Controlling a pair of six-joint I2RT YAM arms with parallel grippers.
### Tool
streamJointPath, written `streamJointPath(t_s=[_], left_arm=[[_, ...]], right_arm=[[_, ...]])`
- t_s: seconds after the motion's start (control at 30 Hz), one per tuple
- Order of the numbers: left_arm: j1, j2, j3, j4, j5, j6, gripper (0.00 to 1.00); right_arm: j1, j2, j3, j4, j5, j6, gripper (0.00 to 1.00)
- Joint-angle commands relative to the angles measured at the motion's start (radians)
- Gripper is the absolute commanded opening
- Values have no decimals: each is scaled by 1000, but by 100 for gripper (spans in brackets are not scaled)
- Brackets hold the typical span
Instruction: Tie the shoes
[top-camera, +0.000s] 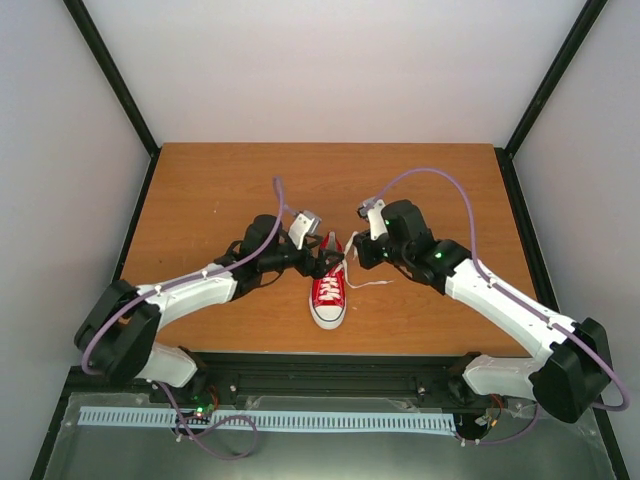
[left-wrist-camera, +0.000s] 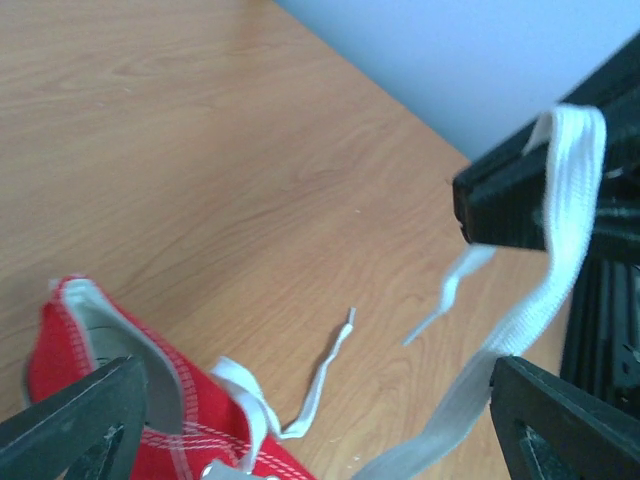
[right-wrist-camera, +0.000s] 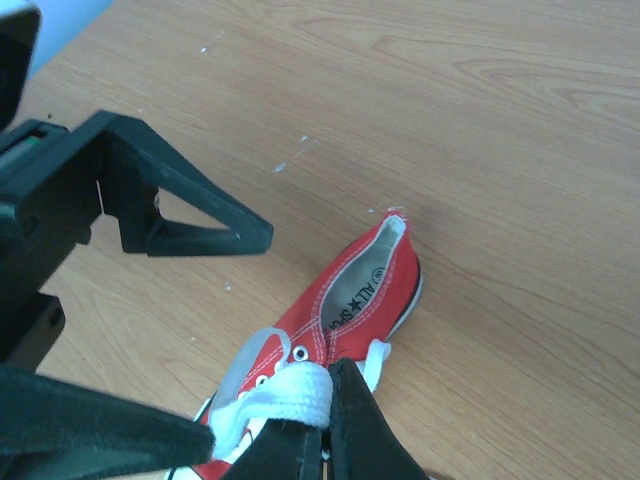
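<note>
The red sneaker lies on the table with its white toe toward the near edge. It also shows in the right wrist view and the left wrist view. My right gripper is shut on a white lace high to the right of the shoe's heel end. In the left wrist view that lace hangs in a slack curve over the right gripper's black finger. My left gripper is open, its jaws wide apart over the shoe's heel end. The other lace end lies loose on the wood.
The wooden table is bounded by black frame posts and pale walls. A loose lace tail trails right of the shoe. The two grippers are very close together near the shoe's opening.
</note>
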Motion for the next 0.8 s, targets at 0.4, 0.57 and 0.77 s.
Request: streamJointPath(t_s=[0.4, 0.57, 0.77], left_arm=[[3, 58, 38, 78, 158, -5, 89], [3, 135, 75, 55, 160, 17, 73], [2, 182, 103, 57, 158, 22, 64]], right_arm=[[-49, -6, 88, -86, 39, 7, 3], [-50, 6, 118, -89, 16, 8, 3], [-51, 28, 140, -91, -15, 12, 3]])
